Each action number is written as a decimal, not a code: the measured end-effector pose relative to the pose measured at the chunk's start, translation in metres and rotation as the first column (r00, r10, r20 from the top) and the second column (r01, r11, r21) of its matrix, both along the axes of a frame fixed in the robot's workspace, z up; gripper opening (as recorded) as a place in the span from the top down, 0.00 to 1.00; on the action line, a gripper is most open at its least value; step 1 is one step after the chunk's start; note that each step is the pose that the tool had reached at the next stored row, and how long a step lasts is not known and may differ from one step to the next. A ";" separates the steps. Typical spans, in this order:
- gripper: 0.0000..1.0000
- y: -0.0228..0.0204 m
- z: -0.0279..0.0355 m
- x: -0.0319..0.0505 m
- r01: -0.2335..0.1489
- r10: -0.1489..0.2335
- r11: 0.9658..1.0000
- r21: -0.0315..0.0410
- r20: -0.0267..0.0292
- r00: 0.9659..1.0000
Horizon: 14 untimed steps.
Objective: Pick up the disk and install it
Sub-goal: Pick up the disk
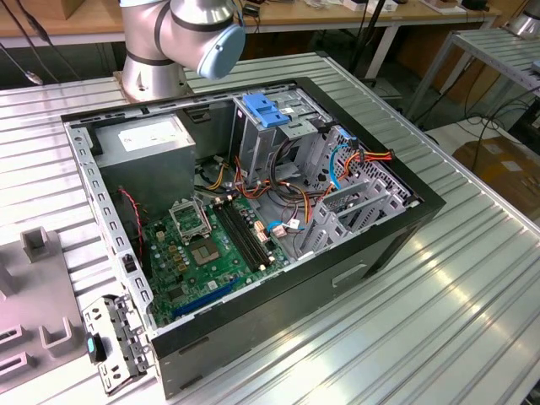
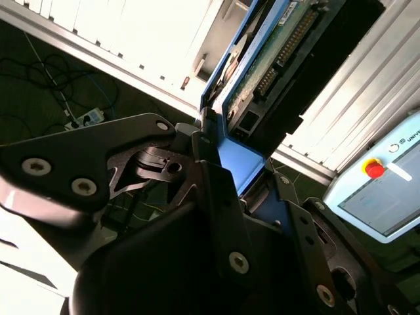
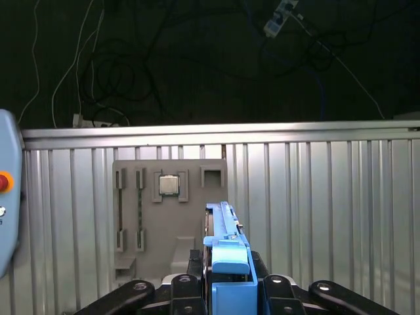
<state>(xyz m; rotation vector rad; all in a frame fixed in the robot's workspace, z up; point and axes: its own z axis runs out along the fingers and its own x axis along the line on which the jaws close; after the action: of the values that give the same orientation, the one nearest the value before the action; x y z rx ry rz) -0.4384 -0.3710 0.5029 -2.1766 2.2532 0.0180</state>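
Pickup complete: gripper (image 3: 226,279) clamps the disk (image 3: 223,230) edgewise by its blue rail; installation into the open computer case (image 1: 371,253) is still to do.

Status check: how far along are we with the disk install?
Pick-up looks done: the gripper is shut on the disk. In hand: it holds the disk above the ribbed table, near a grey parts tray. Left: the install; the disk is not yet in the open computer case.
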 end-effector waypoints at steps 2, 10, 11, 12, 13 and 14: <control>0.63 0.0000 0.0000 0.0034 0.000 0.000 1.000 0.000 -0.001 1.000; 0.63 0.0000 0.0000 0.0169 0.000 0.000 1.000 0.000 -0.004 1.000; 0.63 0.0000 0.0000 0.0182 0.000 0.000 1.000 0.000 -0.005 1.000; 0.63 0.0000 0.0000 0.0196 0.000 0.000 1.000 0.000 -0.005 1.000; 0.63 0.0000 0.0000 0.0209 0.000 0.000 1.000 0.000 -0.006 1.000; 0.63 0.0000 0.0000 0.0228 0.000 0.000 1.000 0.000 -0.006 1.000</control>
<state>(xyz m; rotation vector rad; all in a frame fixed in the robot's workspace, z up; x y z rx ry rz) -0.4156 -0.3710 0.5028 -2.1796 2.2563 0.0247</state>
